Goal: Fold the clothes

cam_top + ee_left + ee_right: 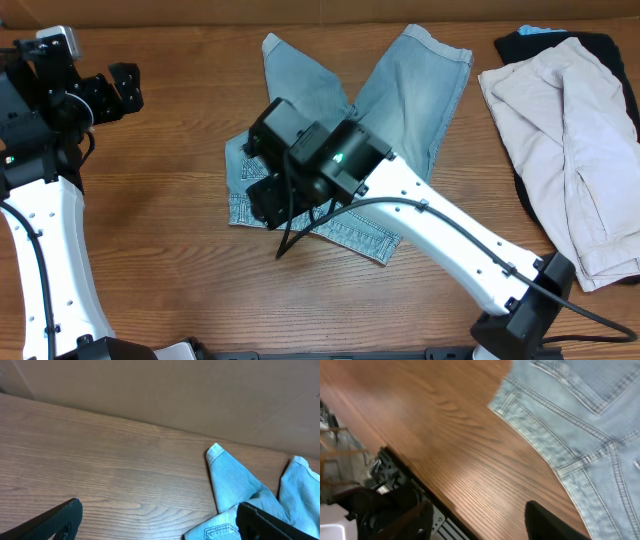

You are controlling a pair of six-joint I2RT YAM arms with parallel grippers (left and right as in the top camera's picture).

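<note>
The light-blue denim shorts (420,80) lie in the middle of the table, both legs spread in a V toward the far side and the waistband nearest me. My right gripper (262,200) hangs over the shorts' left waist corner. In the right wrist view it (479,510) is open above bare wood, and the denim (590,420) lies up and to the right of its fingers. My left gripper (125,88) stays at the far left, open and holding nothing (159,506), with the shorts well off to its right. A beige garment (570,130) lies on a black garment (560,42) at the right.
The table's front edge with a metal rail (420,505) shows just below the right gripper. A brown wall (200,390) closes the back of the table. A small light-blue item (540,30) peeks out at the back right.
</note>
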